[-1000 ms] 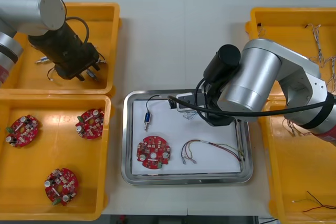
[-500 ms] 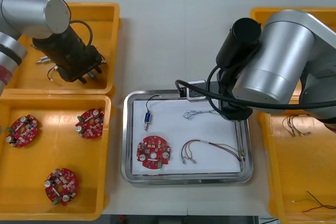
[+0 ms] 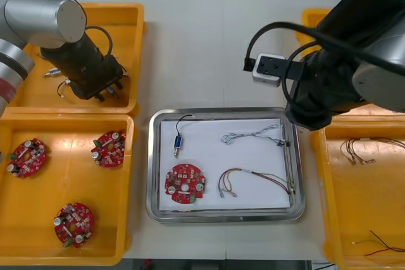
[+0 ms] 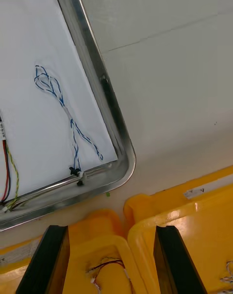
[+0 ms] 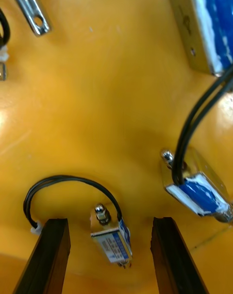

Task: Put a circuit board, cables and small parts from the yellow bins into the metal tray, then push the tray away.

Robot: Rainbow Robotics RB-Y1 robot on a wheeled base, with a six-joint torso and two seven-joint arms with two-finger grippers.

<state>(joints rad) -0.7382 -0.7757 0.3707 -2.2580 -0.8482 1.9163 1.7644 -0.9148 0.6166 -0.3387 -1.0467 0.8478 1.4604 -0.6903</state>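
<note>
The right tool (image 4: 111, 231) just let go and backed off, wide open and empty over the right yellow bins (image 4: 204, 211). So the twisted blue and white cable (image 3: 253, 136) now lies in the metal tray (image 3: 152, 169), by its far right corner. The left tool (image 5: 108, 223), open too, straddles a small metal part (image 5: 112, 236) in the far left bin (image 3: 134, 30).

Four yellow bins (image 3: 63, 175); one metal tray (image 3: 153, 169); four round red circuit boards (image 3: 185, 181), one in tray, three in a left bin; in tray one blue-white cable (image 3: 250, 136), one red-yellow cable (image 3: 253, 178), one small metal part (image 3: 178, 145) with its own black lead; at least two more cables (image 3: 357, 148) in near right bin.
</note>
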